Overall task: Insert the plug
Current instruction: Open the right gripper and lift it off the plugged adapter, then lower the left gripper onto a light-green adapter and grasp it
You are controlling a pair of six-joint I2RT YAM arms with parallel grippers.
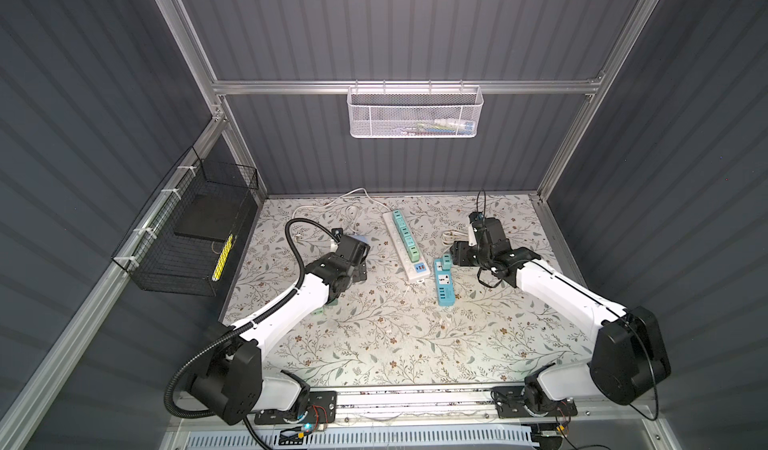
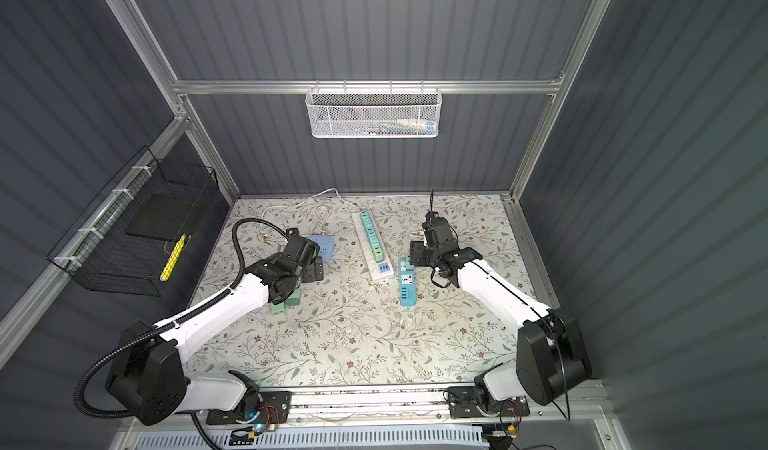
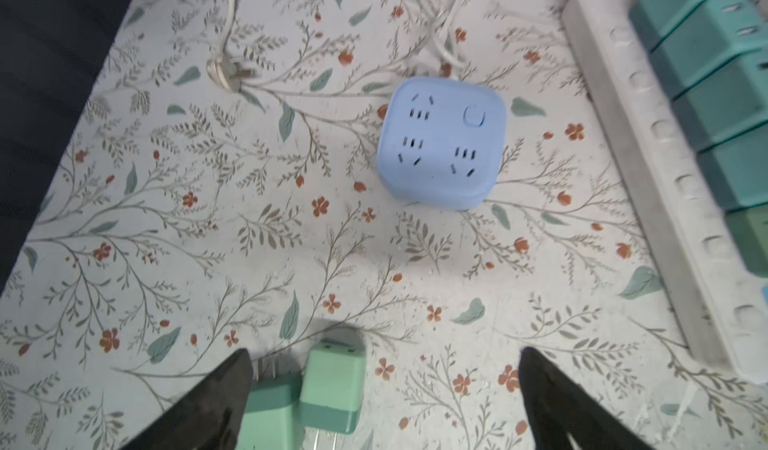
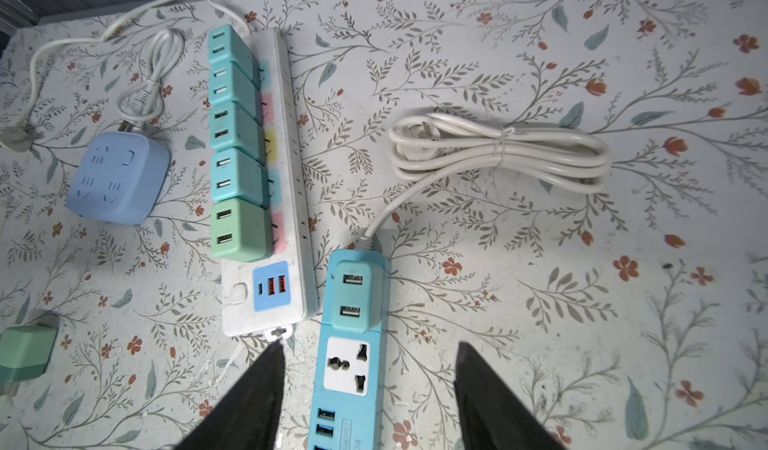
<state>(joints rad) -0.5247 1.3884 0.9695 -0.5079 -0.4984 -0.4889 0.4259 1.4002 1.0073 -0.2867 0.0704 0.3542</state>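
Two loose green plugs [image 3: 334, 385] [image 3: 268, 410] lie side by side on the floral table, prongs showing. They sit just inside one finger of my left gripper [image 3: 385, 352], which is wide open and holds nothing. In a top view they peek out from under the left arm [image 2: 284, 304]. My right gripper [image 4: 370, 346] is open above the blue power strip [image 4: 353, 402], its fingers straddling the strip's white socket and gripping nothing. A teal plug [image 4: 355, 298] is seated in that strip just beyond the fingertips [image 1: 445, 260].
A white power strip [image 4: 291, 136] with several teal and green plugs in it lies beside the blue strip. A light blue cube socket [image 3: 440, 142] stands ahead of the left gripper. A coiled white cord [image 4: 498, 148] lies behind the blue strip. A black wire basket [image 1: 187, 235] hangs on the left wall.
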